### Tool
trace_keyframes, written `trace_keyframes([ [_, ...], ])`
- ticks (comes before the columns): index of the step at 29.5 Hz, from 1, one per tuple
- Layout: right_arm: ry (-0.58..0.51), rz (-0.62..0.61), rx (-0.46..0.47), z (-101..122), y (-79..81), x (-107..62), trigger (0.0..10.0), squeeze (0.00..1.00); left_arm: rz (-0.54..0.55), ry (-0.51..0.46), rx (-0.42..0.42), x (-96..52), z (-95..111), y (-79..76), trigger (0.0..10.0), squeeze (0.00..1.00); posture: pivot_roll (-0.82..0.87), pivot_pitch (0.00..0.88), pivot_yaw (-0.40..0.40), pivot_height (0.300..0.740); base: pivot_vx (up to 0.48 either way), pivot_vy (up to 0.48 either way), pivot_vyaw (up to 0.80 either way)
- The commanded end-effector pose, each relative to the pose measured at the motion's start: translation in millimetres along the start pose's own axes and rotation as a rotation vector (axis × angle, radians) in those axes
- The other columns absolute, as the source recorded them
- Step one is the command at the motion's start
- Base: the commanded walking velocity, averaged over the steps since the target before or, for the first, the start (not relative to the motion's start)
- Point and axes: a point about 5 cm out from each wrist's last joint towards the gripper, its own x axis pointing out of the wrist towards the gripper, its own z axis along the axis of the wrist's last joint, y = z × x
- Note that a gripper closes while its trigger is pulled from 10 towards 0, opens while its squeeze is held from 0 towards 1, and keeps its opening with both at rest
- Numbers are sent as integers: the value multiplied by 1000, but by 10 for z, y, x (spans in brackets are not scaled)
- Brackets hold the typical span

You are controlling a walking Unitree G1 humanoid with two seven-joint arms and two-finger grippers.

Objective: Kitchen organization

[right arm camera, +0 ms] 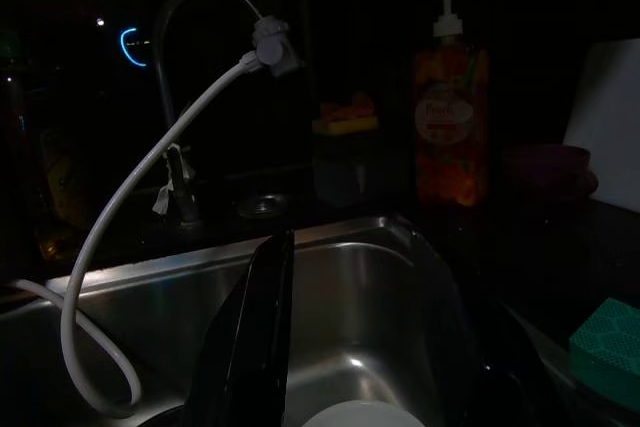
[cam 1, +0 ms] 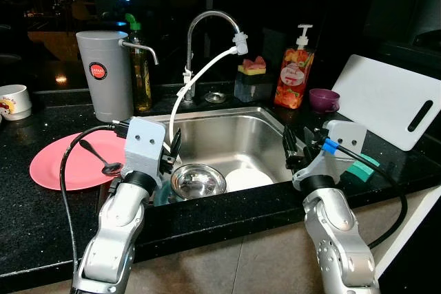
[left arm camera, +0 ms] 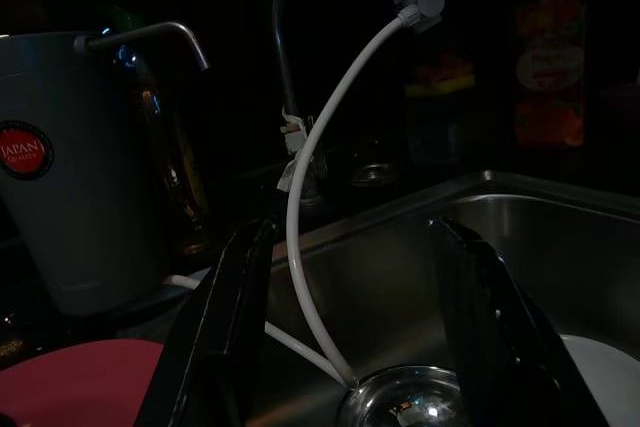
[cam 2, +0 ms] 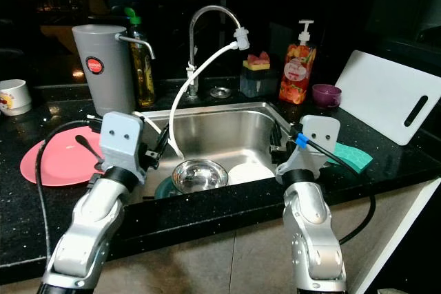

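Note:
A steel sink point(cam 1: 234, 132) holds a shiny steel bowl point(cam 1: 198, 181) and a white plate point(cam 1: 248, 179) side by side near its front. A pink plate point(cam 1: 58, 166) with a dark spoon point(cam 1: 100, 158) on it lies on the black counter left of the sink. My left gripper point(cam 1: 172, 146) hangs open over the sink's front left corner, high above the steel bowl point(left arm camera: 420, 402). At the sink's front right corner my right gripper point(cam 1: 289, 144) is open and empty, beside the white plate point(right arm camera: 360, 415). A green sponge point(cam 1: 363, 166) lies right of it.
A faucet point(cam 1: 207, 22) with a white hose point(cam 1: 200, 77) drooping into the sink stands behind. A grey water dispenser point(cam 1: 105, 74), an oil bottle point(cam 1: 141, 74) and a mug point(cam 1: 12, 101) are at the back left. Back right: soap bottle point(cam 1: 295, 74), purple bowl point(cam 1: 322, 99), leaning white cutting board point(cam 1: 386, 98).

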Motion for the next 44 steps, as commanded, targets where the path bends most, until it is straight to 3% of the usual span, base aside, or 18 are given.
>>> trace_keyframes([
  [1,0,-2,10,-8,0,7,10000,0,0,-7,5,13,14,-11,10000,0,70,0,-82,740,0,0,0],
  [44,-7,2,9,6,5,20,10000,0,-1,-12,6,30,17,-13,10000,0,69,0,-82,740,0,0,0],
])
